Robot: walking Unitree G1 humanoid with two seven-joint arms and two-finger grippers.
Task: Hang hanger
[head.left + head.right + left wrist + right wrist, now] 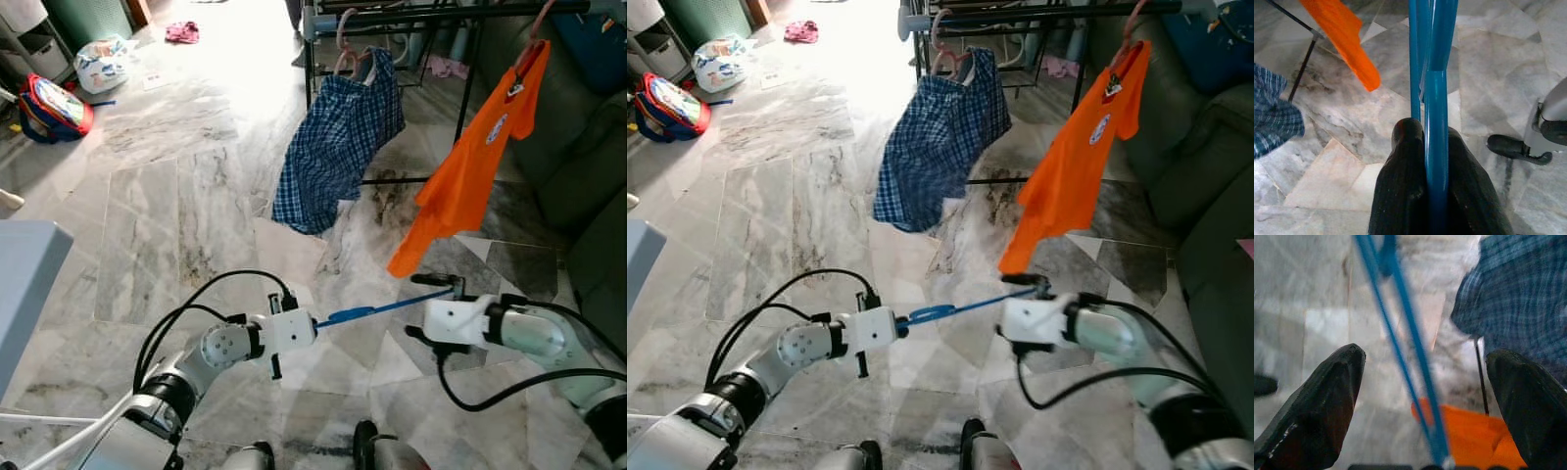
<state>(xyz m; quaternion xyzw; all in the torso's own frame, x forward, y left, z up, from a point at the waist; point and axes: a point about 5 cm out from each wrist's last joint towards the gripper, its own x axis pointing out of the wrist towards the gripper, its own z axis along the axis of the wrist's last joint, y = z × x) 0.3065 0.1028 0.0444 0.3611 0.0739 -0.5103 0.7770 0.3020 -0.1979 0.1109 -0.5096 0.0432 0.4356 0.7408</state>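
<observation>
While the hanger is off the rack: progress: early; the blue hanger (377, 310) hangs in the air between the two arms, low over the marble floor (167, 215), and nothing of it is yet on the black drying rack (460, 12).
Done: the hanger is picked up and carried near the rack, which stands toward 12 to 1 o'clock in the head views.
Left: lifting it to the top bar and hooking it on, likely beside the checked shirt (338, 147) and the orange T-shirt (470, 166) already hanging there.
Left gripper (1425, 142): fingers closed tight on one end of the hanger, at about 7 o'clock in the head views.
Right gripper (1425, 382): fingers spread wide, the hanger's thin bars running between them without touching either finger.
Hanger axis: nearly level, long axis running from 8 o'clock up toward 2 o'clock, rising slightly toward the right gripper.
Hook end: I cannot tell which end carries it.
</observation>
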